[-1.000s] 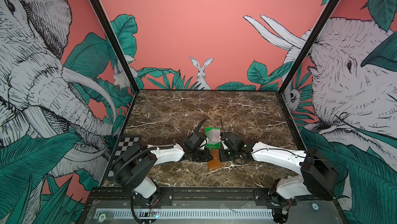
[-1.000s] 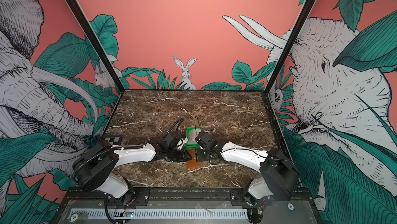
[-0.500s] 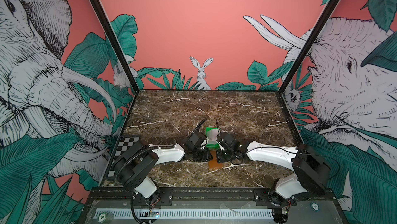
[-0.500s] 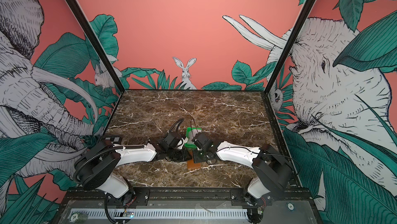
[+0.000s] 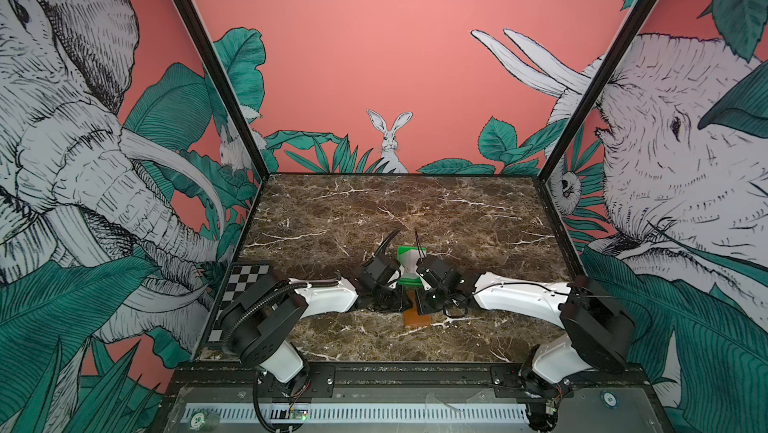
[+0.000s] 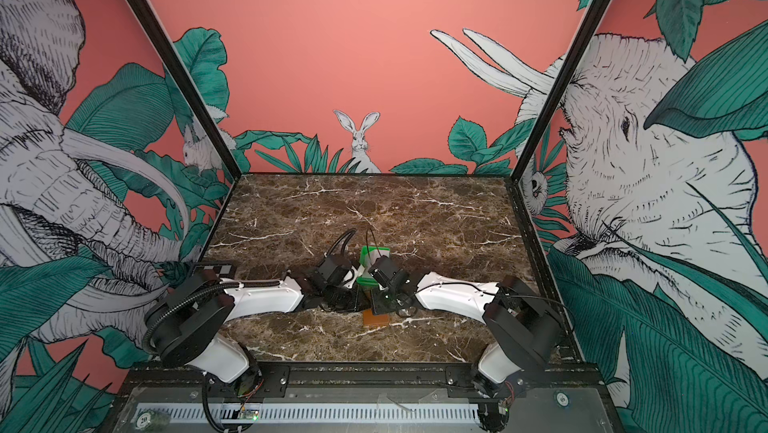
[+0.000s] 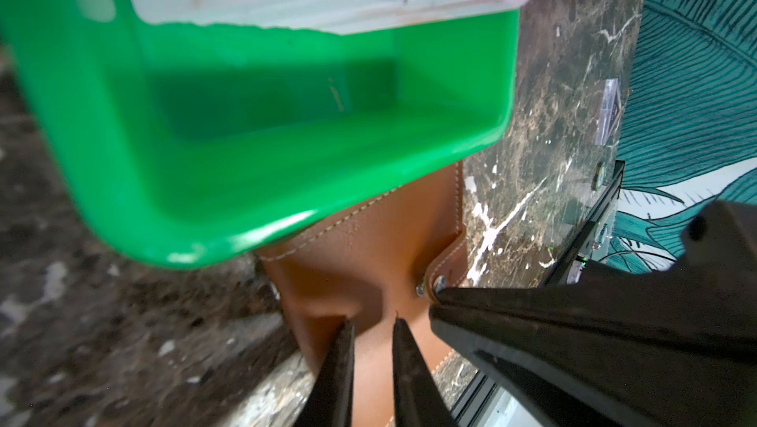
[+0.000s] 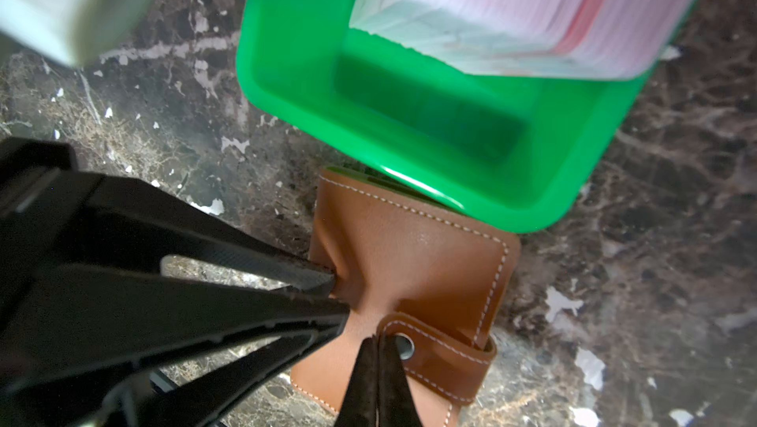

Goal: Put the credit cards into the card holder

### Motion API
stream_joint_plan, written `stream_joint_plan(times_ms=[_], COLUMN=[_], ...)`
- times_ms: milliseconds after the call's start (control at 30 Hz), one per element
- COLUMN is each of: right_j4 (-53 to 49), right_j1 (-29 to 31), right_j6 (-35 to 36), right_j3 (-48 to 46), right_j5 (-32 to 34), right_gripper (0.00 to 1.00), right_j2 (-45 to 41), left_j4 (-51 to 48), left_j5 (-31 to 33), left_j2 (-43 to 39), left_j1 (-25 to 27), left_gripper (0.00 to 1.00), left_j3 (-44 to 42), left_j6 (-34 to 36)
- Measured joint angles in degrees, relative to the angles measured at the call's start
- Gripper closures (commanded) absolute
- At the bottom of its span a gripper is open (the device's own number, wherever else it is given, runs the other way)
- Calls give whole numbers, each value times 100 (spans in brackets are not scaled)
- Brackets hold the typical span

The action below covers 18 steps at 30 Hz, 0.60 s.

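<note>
The card holder (image 8: 418, 257) lies on the table (image 8: 155, 126) with one edge right at the rim of the green tray (image 8: 286, 89). The credit cards (image 8: 512, 7) sit stacked inside that tray. Beside the tray, the left claw (image 7: 372, 322) pinches a bunched fold of the card holder's cover. The right claw (image 8: 375, 339) is closed, with its tips against the snap tab (image 8: 442, 357); whether it grips the tab is unclear.

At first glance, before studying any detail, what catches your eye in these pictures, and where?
The bright green tray, holding a stack of pale credit cards, stands out near the middle of the dark marble table. Just in front of it lies the tan card holder, with the left hand pinching its cover and the right hand shut at its snap tab.
</note>
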State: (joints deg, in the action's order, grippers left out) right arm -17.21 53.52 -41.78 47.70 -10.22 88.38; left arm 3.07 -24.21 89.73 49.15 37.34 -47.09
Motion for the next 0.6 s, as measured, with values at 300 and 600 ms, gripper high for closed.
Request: stream_joint_plan(times_ms=[300, 600], right_j4=[31, -35], right_j1=[33, 50], right_j6=[-66, -149], right_j3=[2, -39], right_j5=[11, 46], right_gripper=[100, 100], right_j2=[46, -127], left_j4=[42, 90], left_j5=[-2, -17], left_j2=[0, 9], left_j1=[0, 0], left_gripper=[80, 80], left_j3=[-24, -35], left_j6=[-9, -33])
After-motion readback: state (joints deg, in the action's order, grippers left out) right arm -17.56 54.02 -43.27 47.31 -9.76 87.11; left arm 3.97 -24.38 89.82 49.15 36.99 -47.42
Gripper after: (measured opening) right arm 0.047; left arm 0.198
